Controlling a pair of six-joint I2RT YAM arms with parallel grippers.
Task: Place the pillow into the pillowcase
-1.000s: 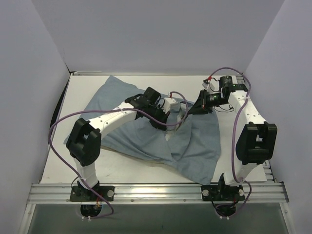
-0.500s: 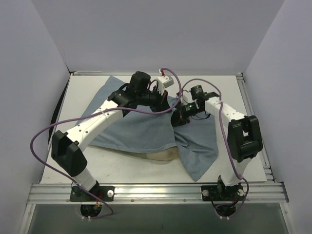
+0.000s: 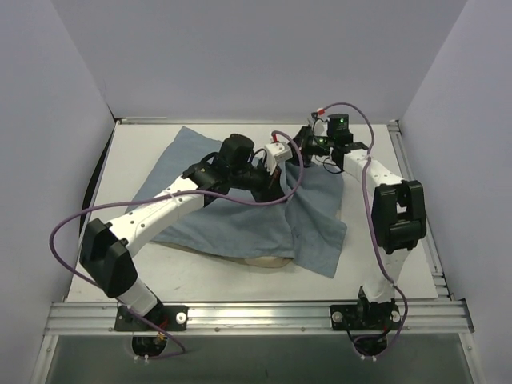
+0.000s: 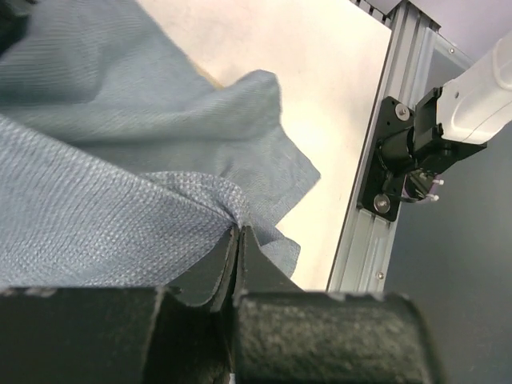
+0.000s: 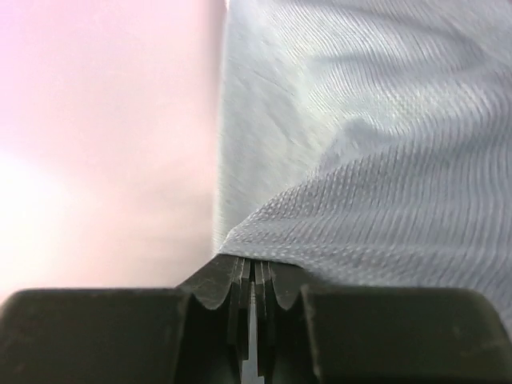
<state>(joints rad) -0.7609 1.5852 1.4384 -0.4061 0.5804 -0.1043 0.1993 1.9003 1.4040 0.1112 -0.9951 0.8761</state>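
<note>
The grey-blue pillowcase [image 3: 240,212] lies rumpled over the middle of the table and covers most of the pillow. Only a pale sliver of the pillow [image 3: 260,261] shows under its near edge. My left gripper [image 3: 280,179] is shut on a fold of the pillowcase [image 4: 120,200], with the cloth pinched at the fingertips in the left wrist view [image 4: 238,230]. My right gripper [image 3: 298,154] is at the far right part of the cloth, shut on its edge [image 5: 360,208]; the cloth enters the closed jaws in the right wrist view [image 5: 254,260].
The aluminium rail [image 3: 256,314] runs along the near edge with both arm bases. A side rail [image 4: 380,200] and the right arm's base [image 4: 416,148] show in the left wrist view. Purple cables [image 3: 68,228] loop from both arms. Walls close in on three sides.
Both grippers kept their hold on the cloth. The right gripper moved toward the far edge, and the pillowcase's right side was drawn up and away from the near rail.
</note>
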